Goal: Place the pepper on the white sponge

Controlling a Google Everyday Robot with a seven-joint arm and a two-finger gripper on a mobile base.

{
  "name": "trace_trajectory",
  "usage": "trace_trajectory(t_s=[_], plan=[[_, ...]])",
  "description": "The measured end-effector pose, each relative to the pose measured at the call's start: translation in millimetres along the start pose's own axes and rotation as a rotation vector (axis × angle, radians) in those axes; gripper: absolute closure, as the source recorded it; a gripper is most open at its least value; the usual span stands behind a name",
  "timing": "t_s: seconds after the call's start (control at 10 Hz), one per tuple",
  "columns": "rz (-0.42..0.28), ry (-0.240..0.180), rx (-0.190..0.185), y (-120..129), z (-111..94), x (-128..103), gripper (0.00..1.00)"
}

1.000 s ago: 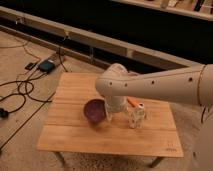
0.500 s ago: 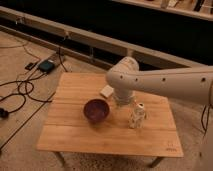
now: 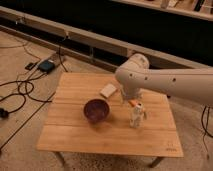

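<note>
Orange-red and small, the pepper (image 3: 134, 103) lies on the wooden table (image 3: 75, 135) to the right of the purple bowl (image 3: 96, 109) as the camera sees it. It is at the same spot as a second ago, although half a second ago the arm covered it. It sits just above the head of the white spotted figure (image 3: 136, 116), which stands upright to the right of the bowl. Whether the two touch cannot be told. The white sponge (image 3: 108, 90) lies flat behind the bowl and a little to its right, apart from the pepper. A second ago the arm hid it; now it is fully in view. Bowl, figure and sponge have not shifted. The white arm (image 3: 165, 82) reaches in from the right, and its rounded joint has moved rightward, away from the bowl, over the last second. The arm now hangs above the gap between sponge and pepper. The gripper (image 3: 128, 101) points down at the end of the arm, just to the left of the pepper on the bowl's side and well above the tabletop. Its fingers stand apart, as they did throughout the past second. They clamp nothing, and contact with the pepper cannot be made out.
</note>
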Motion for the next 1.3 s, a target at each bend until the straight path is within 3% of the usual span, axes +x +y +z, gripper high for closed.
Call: trace_trajectory(t_s=[0.4, 0.8, 1.3], plan=[[0.031, -0.032, 0.011, -29, 14, -3, 0.35], [0.079, -0.086, -0.025, -54, 47, -7, 0.35], [0.151, -0.125, -0.034, -89, 60, -16, 0.35]])
